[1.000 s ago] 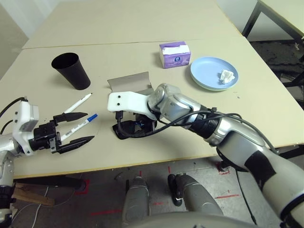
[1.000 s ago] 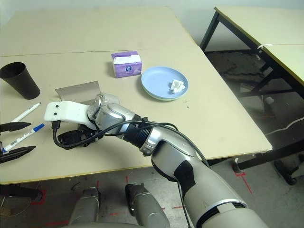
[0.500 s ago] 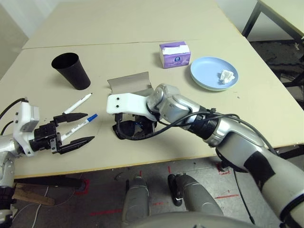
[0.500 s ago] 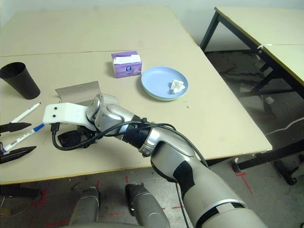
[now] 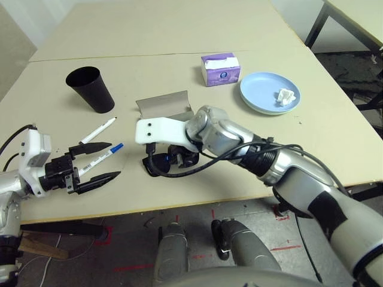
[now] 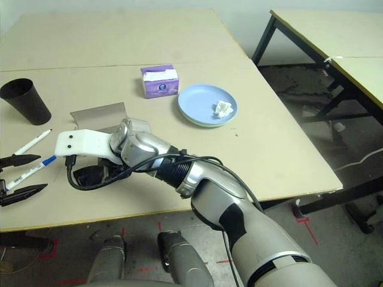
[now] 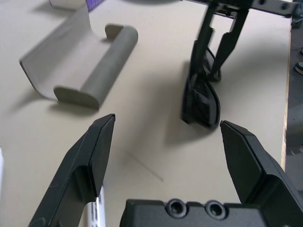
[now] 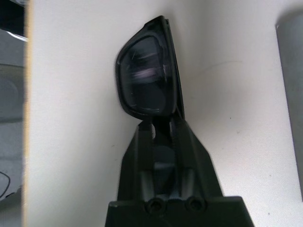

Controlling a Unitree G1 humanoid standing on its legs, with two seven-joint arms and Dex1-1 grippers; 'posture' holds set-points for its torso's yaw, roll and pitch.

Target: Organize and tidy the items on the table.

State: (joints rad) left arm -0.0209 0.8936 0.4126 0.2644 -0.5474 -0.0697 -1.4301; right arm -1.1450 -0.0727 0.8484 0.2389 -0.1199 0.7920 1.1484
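The black sunglasses (image 8: 144,78) stand on edge on the table (image 5: 179,36) near its front, and my right gripper (image 8: 163,123) is shut on their frame. In the left wrist view those fingers (image 7: 215,52) pinch the sunglasses (image 7: 201,101) from above. The grey glasses case (image 5: 163,104) lies open just behind them. My left gripper (image 5: 102,160) is open at the front left, its fingers on either side of the blue-capped marker (image 5: 102,153). A white marker (image 5: 99,130) lies beside it. The black cup (image 5: 90,88) stands upright at the back left.
A purple tissue box (image 5: 220,69) stands near the seam. To its right a blue plate (image 5: 263,89) holds a crumpled tissue (image 5: 286,95). A separate black-legged table (image 6: 323,30) stands off to the right. The table's front edge runs just below both grippers.
My right gripper has shut on the sunglasses' frame; earlier its fingers stood open around them. The left arm has hardly moved.
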